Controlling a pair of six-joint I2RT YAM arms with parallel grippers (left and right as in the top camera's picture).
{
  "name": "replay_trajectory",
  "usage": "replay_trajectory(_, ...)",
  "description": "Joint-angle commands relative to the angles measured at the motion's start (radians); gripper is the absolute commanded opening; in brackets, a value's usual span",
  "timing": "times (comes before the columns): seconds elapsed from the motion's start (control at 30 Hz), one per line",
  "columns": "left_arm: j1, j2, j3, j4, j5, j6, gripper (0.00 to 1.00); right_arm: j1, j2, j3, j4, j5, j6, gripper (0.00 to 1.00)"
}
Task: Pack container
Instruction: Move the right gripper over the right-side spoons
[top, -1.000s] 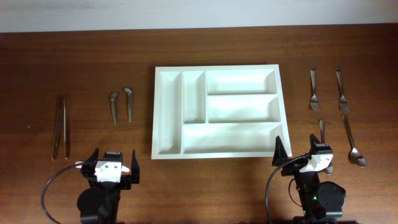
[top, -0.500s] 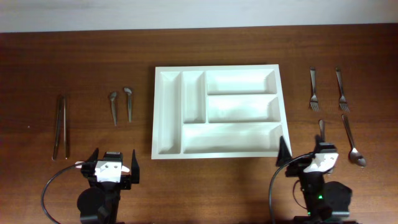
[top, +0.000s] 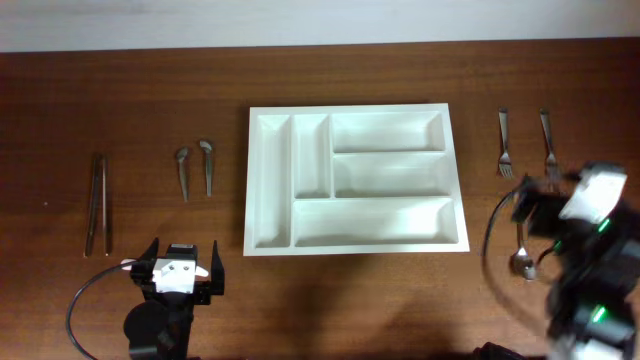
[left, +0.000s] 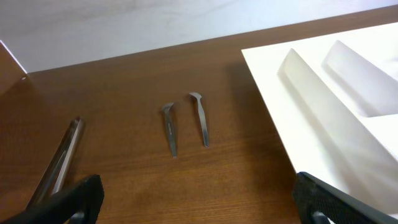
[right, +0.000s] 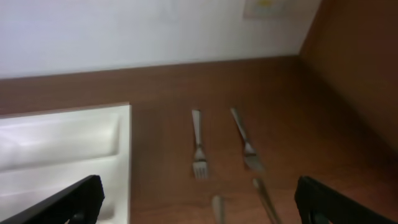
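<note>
Five white spaces make up the container, which sits in the middle of the desk, and all five show only bare plastic. The right claw has swung from the front edge out to the desk's right edge, by a spoon, and its fingers are wide apart. It looks blurry from above, so a second spoon may be under it. The left claw stays by the front edge, wide too. Two forks lie near the far right corner. Two small bent pieces and two long sticks lie toward the left edge.
</note>
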Motion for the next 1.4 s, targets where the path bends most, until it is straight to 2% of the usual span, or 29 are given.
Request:
replay_trajectory(0.0, 0.004, -0.007, -0.006, 0.003, 0.011, -0.009, 0.99, -0.127, 0.26, 0.191, -0.109, -0.241, -0.089, 0.99)
replay_trajectory(0.07, 0.004, -0.007, -0.006, 0.003, 0.011, -0.009, 0.99, -0.187, 0.422, 0.336, -0.239, -0.287, -0.087, 0.99)
replay_trajectory(0.2, 0.004, -0.007, -0.006, 0.003, 0.011, -0.009, 0.99, -0.246, 0.629, 0.544, -0.421, -0.288, -0.087, 0.99)
replay_trajectory(0.4, 0.004, -0.007, -0.006, 0.003, 0.011, -0.009, 0.99, -0.262, 0.808, 0.645, -0.478, -0.281, -0.093, 0.98)
replay_trajectory(0.47, 0.004, -0.007, -0.006, 0.003, 0.011, -0.009, 0.99, -0.261, 0.836, 0.645, -0.504, -0.252, -0.137, 0.99)
replay_trajectory(0.57, 0.004, -0.007, -0.006, 0.003, 0.011, -0.009, 0.99, -0.261, 0.863, 0.645, -0.558, -0.193, -0.285, 0.99)
replay_trajectory(0.63, 0.004, -0.007, -0.006, 0.003, 0.011, -0.009, 0.99, -0.261, 0.867, 0.645, -0.587, -0.081, -0.341, 0.99)
replay_trajectory(0.8, 0.004, -0.007, -0.006, 0.003, 0.011, -0.009, 0.99, -0.261, 0.87, 0.645, -0.535, 0.062, -0.341, 0.99)
replay_trajectory(0.93, 0.004, -0.007, -0.006, 0.003, 0.011, -0.009, 0.99, -0.262, 0.87, 0.645, -0.533, 0.059, -0.339, 0.99)
replay_trajectory(1.2, 0.004, -0.007, -0.006, 0.003, 0.011, -0.009, 0.99, -0.256, 0.87, 0.645, -0.569, 0.053, -0.242, 0.99)
replay_trajectory(1.37, 0.004, -0.007, -0.006, 0.003, 0.011, -0.009, 0.99, -0.175, 0.872, 0.645, -0.628, 0.06, -0.242, 0.99)
